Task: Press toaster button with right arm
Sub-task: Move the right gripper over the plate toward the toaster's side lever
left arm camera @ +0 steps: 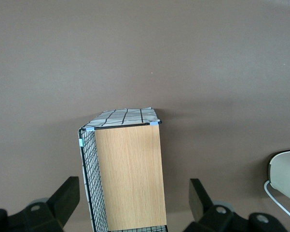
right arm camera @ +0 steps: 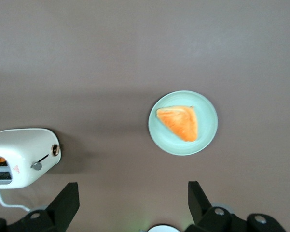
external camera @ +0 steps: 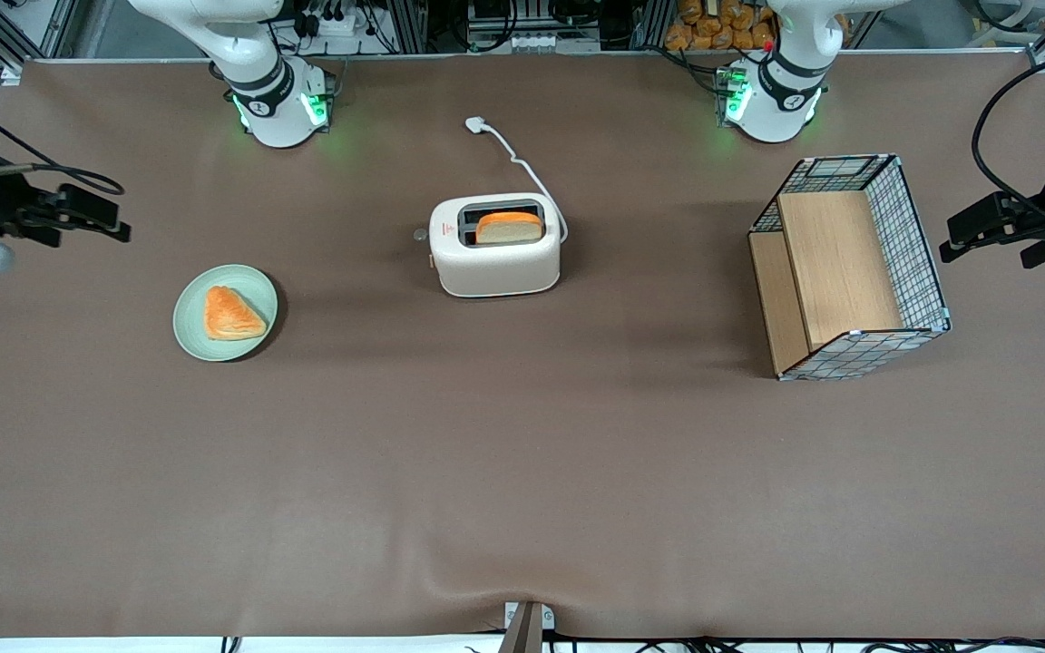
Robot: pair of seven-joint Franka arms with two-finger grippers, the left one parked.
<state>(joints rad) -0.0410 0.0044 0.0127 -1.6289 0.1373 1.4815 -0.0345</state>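
Cream-white two-slot toaster [external camera: 495,247] mid-table, nearer the arm-base edge. Black two-finger gripper [external camera: 96,218] hangs off working arm's end, fingers apart. Close them first imo, then push small grey lever tab [right arm camera: 36,166] straight down.

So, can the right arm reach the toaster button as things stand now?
Probably yes. The open end effector hangs above bare table, and the toaster button faces the working arm's end. The plate lies nearer the front camera, off that line.

The toaster [external camera: 495,246] stands mid-tabletop [external camera: 522,472] with bread [external camera: 509,227] in its slot. The plate [external camera: 225,313] lies toward the working arm's end, the gripper [external camera: 92,218] above that edge, the basket [external camera: 849,268] toward the parked arm's.
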